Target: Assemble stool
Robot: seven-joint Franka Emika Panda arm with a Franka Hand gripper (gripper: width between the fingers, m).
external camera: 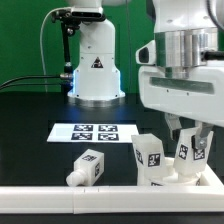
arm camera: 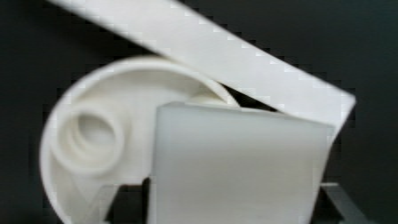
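Three legs of the stool are showing in the exterior view. One lying leg (external camera: pixel 88 167) is resting on its side on the black tabletop (external camera: pixel 30 140), toward the exterior view's left, just in front of the marker board (external camera: pixel 95 132). A standing leg (external camera: pixel 148 156) is sitting upright further toward the exterior view's right. Right beside it, the gripper (external camera: pixel 190 158) is reaching down from above. Its fingers (external camera: pixel 207 143) are closing narrowly around a gripped leg (external camera: pixel 184 150), whose tags are facing the camera. Low white shapes are lying under them, and I cannot tell whether those are the seat. A white rail (external camera: pixel 70 193) is running along the near edge of the tabletop, and the robot base (external camera: pixel 95 65) is standing at the back.

Looking through the wrist view, the gripped leg (arm camera: pixel 240 165) is filling the middle as a pale block, blurred by closeness. Behind it the round seat (arm camera: pixel 98 110) is showing its rim and a socket hole, and the block is overlapping it. Whether they are touching I cannot tell. A white band (arm camera: pixel 214 55) is crossing diagonally beyond the seat. The fingers themselves are barely showing here.
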